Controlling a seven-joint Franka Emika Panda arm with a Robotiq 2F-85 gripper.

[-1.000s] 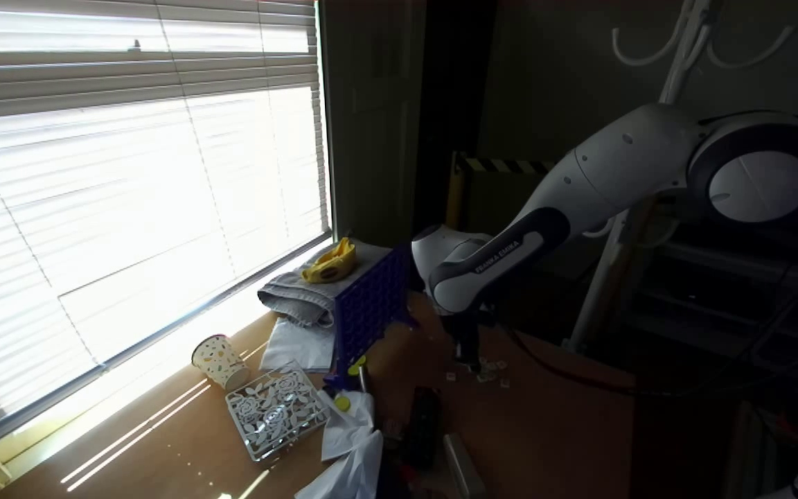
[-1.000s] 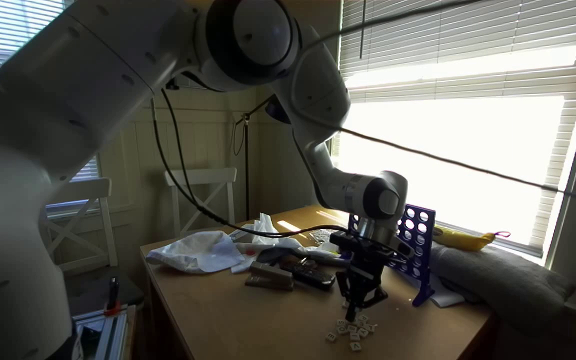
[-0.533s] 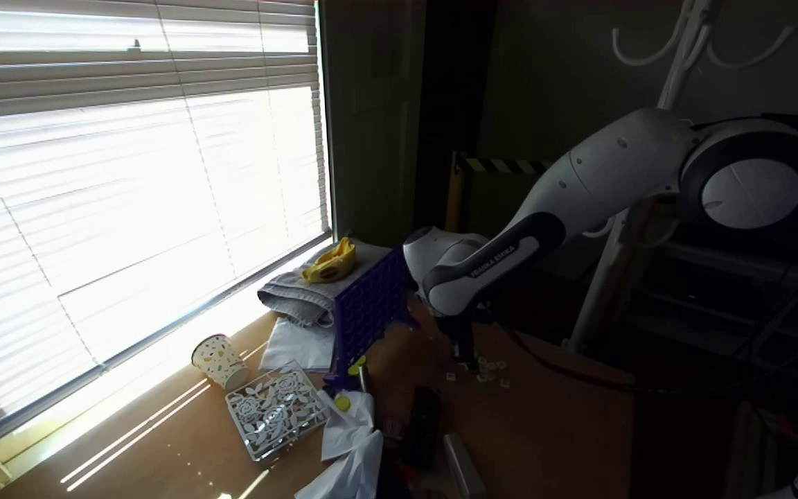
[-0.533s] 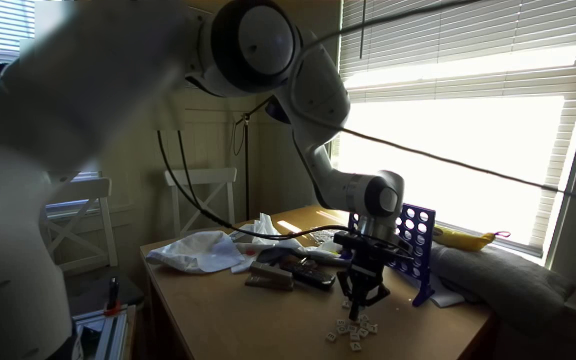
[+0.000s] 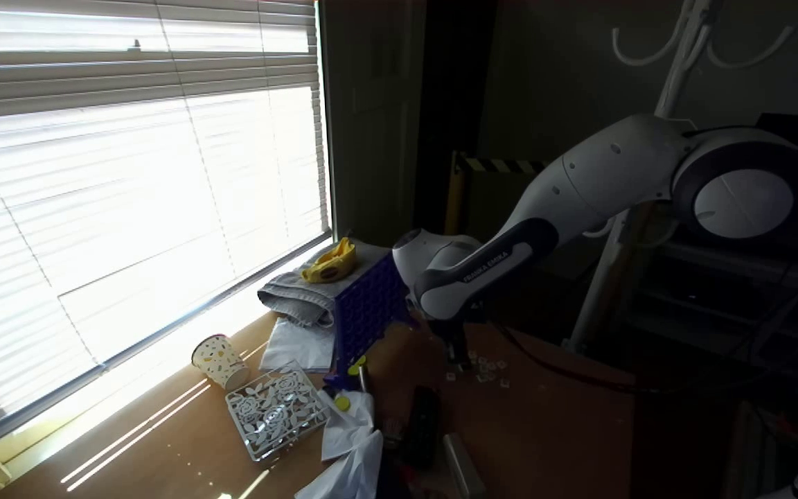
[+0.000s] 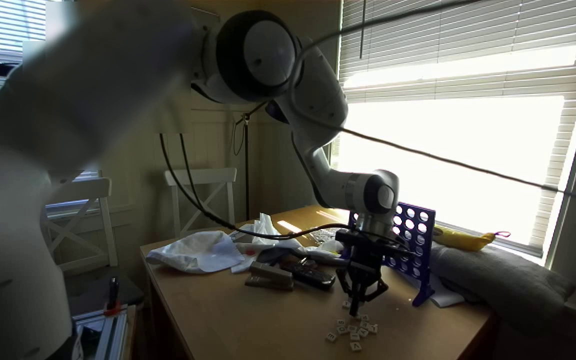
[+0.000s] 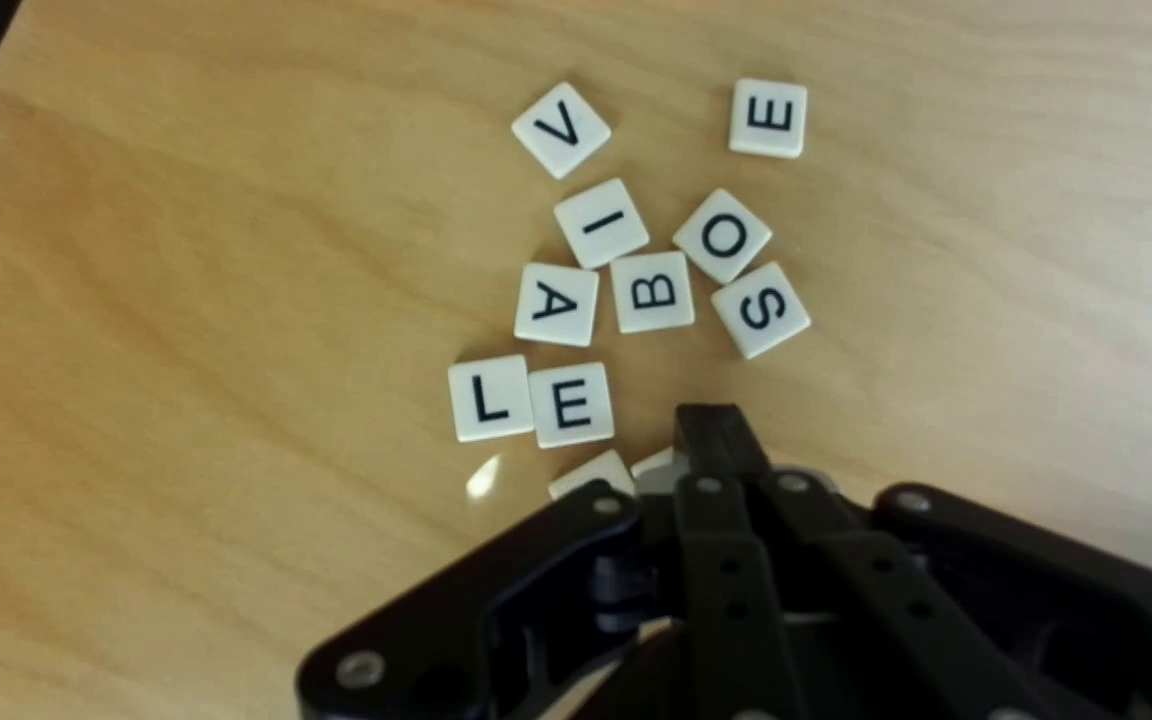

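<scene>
Letter tiles [image 7: 652, 291], small white squares with black letters, lie scattered on the wooden surface [image 6: 248, 325] near the purple game stand [image 5: 369, 307], on its room side, away from the bright window [image 5: 163, 180]. I can read 9 of them: V, E, I, O, B, A, S, L and another E. Most sit close together, some edge to edge. At least 2 more show only in part, behind the pincer [image 6: 354, 311]. That pincer is closed, its 2 black fingers [image 7: 721, 445] pressed together and pointing down at the edge of the scatter, on the stand's room side too; I cannot make out whether the tips touch a tile. Between the stand and the window lie a white napkin [image 5: 297, 346] and a grey towel [image 6: 498, 272], with a yellow banana-shaped pouch [image 5: 332, 266] resting on the towel. A speckled paper cup [image 5: 219, 362] and a rose-patterned metal rack [image 5: 276, 414] are also on the stand's window side, past its end, and yellow discs [image 5: 341, 403] lie by its foot there. On the stand's room side I see a black remote [image 6: 313, 276] and, farther from it, a stapler [image 6: 270, 276], with a crumpled white sheet [image 6: 198, 252] near both.
</scene>
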